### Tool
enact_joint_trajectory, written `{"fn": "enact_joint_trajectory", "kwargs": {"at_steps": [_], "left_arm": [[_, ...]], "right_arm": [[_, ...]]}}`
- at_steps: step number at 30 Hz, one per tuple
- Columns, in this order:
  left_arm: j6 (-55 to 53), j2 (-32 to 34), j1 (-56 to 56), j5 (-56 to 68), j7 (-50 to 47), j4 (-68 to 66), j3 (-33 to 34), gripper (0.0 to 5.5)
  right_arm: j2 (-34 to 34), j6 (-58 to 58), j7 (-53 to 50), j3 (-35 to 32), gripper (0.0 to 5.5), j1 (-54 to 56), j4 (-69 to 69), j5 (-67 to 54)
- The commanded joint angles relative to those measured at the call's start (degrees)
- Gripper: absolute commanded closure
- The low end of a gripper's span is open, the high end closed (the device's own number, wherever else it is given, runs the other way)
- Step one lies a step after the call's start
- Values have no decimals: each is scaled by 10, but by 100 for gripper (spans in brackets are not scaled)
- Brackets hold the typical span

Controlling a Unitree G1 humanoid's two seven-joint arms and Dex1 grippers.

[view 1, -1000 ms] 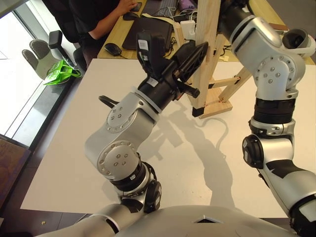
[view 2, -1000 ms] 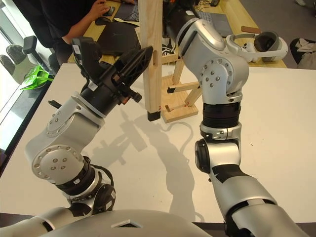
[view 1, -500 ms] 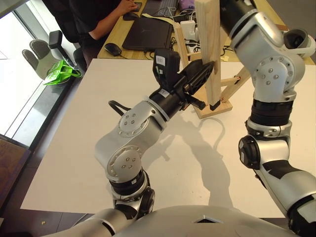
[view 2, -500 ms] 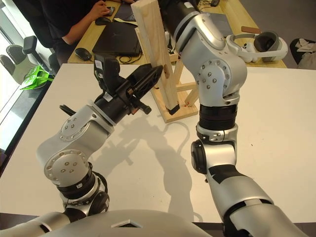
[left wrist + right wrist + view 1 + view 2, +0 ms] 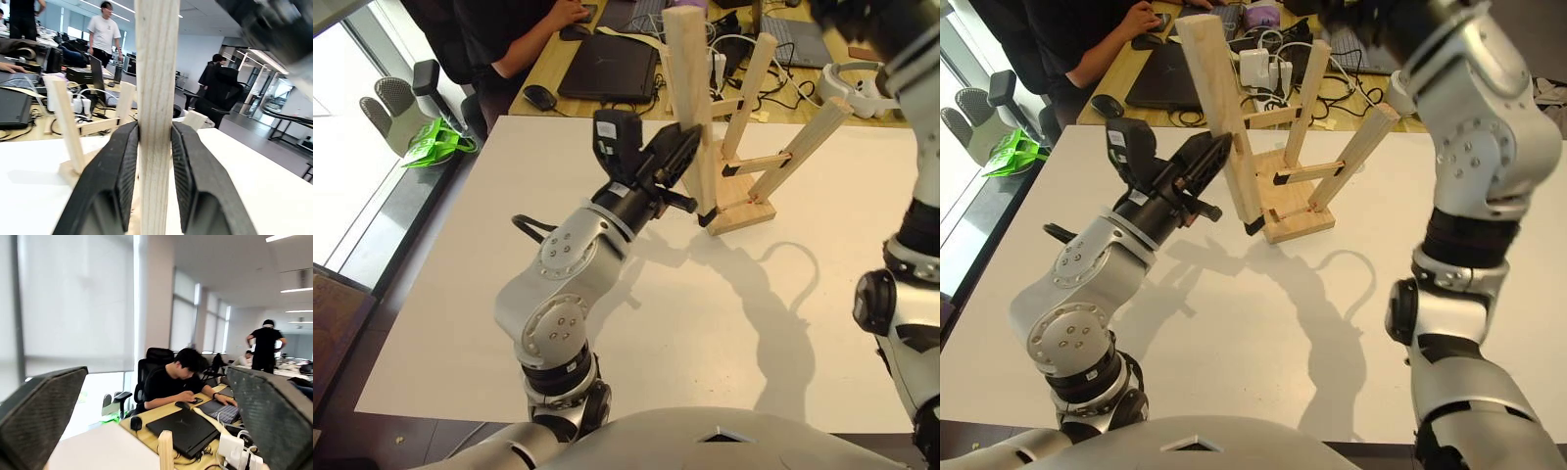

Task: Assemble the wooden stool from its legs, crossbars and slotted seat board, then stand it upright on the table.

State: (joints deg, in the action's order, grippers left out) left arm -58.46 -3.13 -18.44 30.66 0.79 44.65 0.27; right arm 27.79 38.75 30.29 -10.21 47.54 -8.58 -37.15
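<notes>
The slotted seat board (image 5: 741, 213) lies flat at the far middle of the white table (image 5: 607, 372). Three legs (image 5: 749, 93) (image 5: 808, 142) rise from it, two of them joined by a crossbar (image 5: 759, 164). A fourth, thicker leg (image 5: 690, 88) stands nearly upright, its dark-tipped lower end at the board's near left corner. My left gripper (image 5: 685, 155) is shut on this leg about midway up, and in the left wrist view the pads (image 5: 122, 166) press both sides. My right gripper (image 5: 156, 369) is raised above the stool, open and holding nothing, with a leg top (image 5: 165, 450) below it.
Behind the table runs a wooden desk (image 5: 543, 73) with a laptop (image 5: 607, 69), a mouse (image 5: 537, 96), cables and headphones (image 5: 857, 83). A person sits at it. The table's near and right parts are bare white. Its left edge drops to the floor.
The right gripper has let go of the thick leg and swung up and away. The left gripper has stayed shut on that leg, which now stands lower with its foot at the seat board.
</notes>
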Motion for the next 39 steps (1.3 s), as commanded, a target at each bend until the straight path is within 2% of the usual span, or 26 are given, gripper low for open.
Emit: {"fn": "enact_joint_trajectory", "kwargs": {"at_steps": [1, 5, 12, 15, 21, 29, 36, 39], "left_arm": [[16, 25, 1, -10, -16, 1, 53, 457], [27, 34, -42, -5, -22, -23, 79, 457], [18, 47, -60, 5, -17, -36, 78, 457], [18, 53, -59, 6, -17, -40, 72, 457], [19, 50, -59, 11, -19, -38, 54, 457], [33, 41, -65, 10, -8, -58, 17, 457], [37, 43, -57, 10, -4, -55, 10, 457], [39, 43, -53, 8, -5, -53, 6, 457]], "right_arm": [[52, 102, 43, -20, 13, -74, -126, -108], [54, 148, 30, -15, 13, -133, -211, -177], [46, 106, -18, 110, 13, -253, -282, -68], [44, 72, -29, 145, 13, -261, -269, -1], [2, 39, -59, 148, 13, -261, -229, 44], [-128, -10, -82, 204, 13, -236, -104, 83], [-145, -53, -74, 222, 13, -202, -38, 147], [-148, -60, -63, 214, 77, -196, -33, 150]]}}
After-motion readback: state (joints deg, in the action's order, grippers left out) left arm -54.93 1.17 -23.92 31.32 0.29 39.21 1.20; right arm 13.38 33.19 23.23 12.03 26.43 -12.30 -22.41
